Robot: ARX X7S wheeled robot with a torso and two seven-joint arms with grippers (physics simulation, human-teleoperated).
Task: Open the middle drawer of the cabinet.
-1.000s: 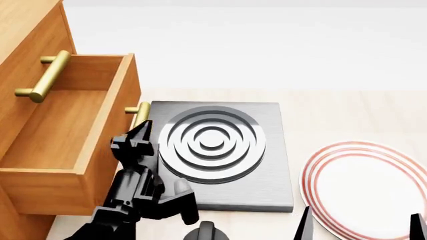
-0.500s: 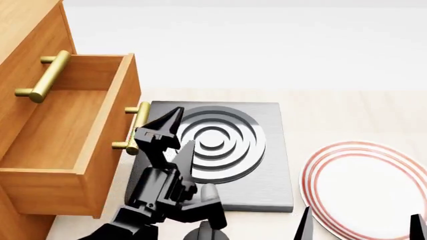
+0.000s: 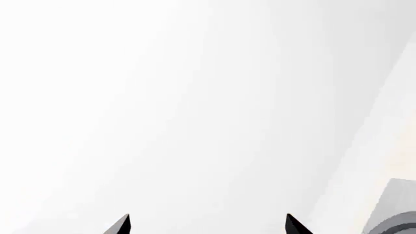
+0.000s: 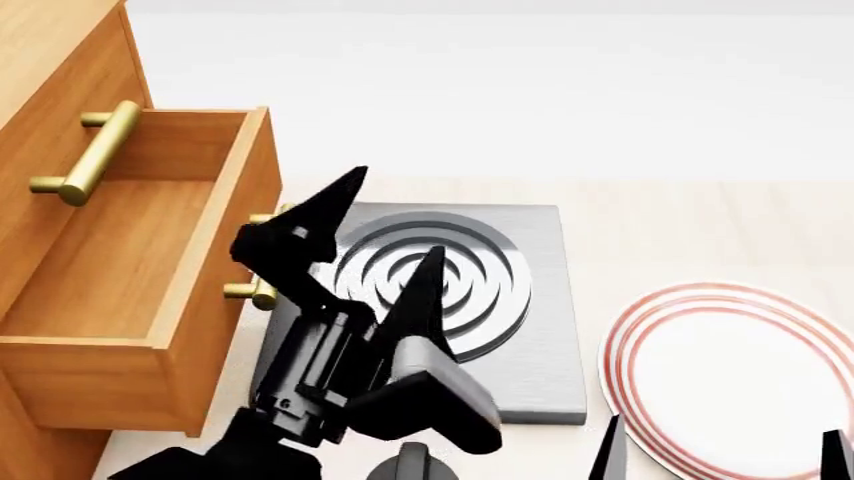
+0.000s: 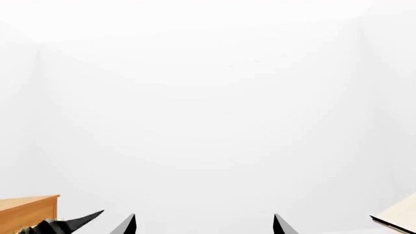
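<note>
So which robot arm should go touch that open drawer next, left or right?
Probably the left. The left gripper hangs open right beside the middle drawer and its brass handle. The right gripper sits far off by the striped plate.

Wood, brass, brushed metal and glazed ceramic, as I see them from the head camera.

The cabinet [image 4: 47, 45] and its pulled-out middle drawer [image 4: 200, 300] look to me like smooth orange-brown wood with faint grain and a satin sheen; the bar handle [image 4: 91, 150] on the far left reads as polished brass, softly glossy. My left gripper [image 4: 380, 235] looks like matt black hard plastic with sharp facets. The square plate [image 4: 547, 370] with raised rings reads as brushed grey metal, dull with streaked highlights. The plate [image 4: 727, 375] at right looks like glossy white ceramic with red rim bands. The tabletop [image 4: 667, 230] is pale matt wood.
</note>
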